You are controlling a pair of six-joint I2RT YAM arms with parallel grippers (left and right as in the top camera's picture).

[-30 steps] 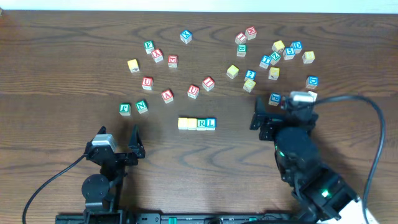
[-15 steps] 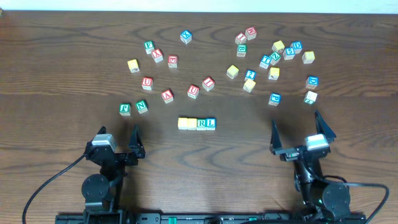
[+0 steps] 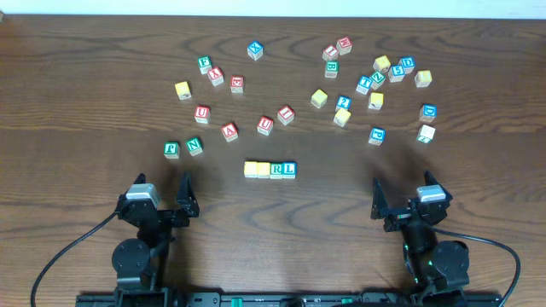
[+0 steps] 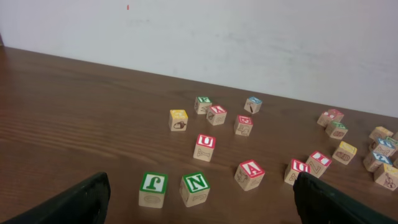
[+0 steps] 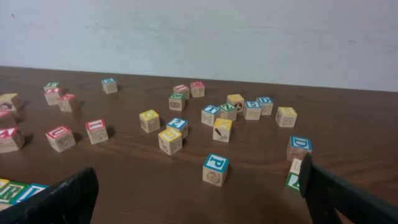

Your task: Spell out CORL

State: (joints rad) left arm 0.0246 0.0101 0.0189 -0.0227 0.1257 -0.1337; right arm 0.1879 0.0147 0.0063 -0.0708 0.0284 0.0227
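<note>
Four letter cubes stand touching in a row at the table's middle: two yellow-faced cubes (image 3: 251, 169) (image 3: 264, 169), the green R cube (image 3: 276, 169) and the blue L cube (image 3: 289, 169). The row's end shows at the lower left edge of the right wrist view (image 5: 15, 191). My left gripper (image 3: 161, 197) is open and empty near the front left, pulled back from the row. My right gripper (image 3: 404, 194) is open and empty near the front right.
Many loose cubes lie scattered across the far half. Green cubes (image 3: 171, 149) (image 3: 194, 146) stand ahead of the left gripper (image 4: 199, 199). A blue P cube (image 5: 215, 169) stands ahead of the right gripper (image 5: 199, 199). A white wall backs the table.
My right arm has drawn back from the cubes at the right to the front edge, empty. The row and the left arm have not moved.
</note>
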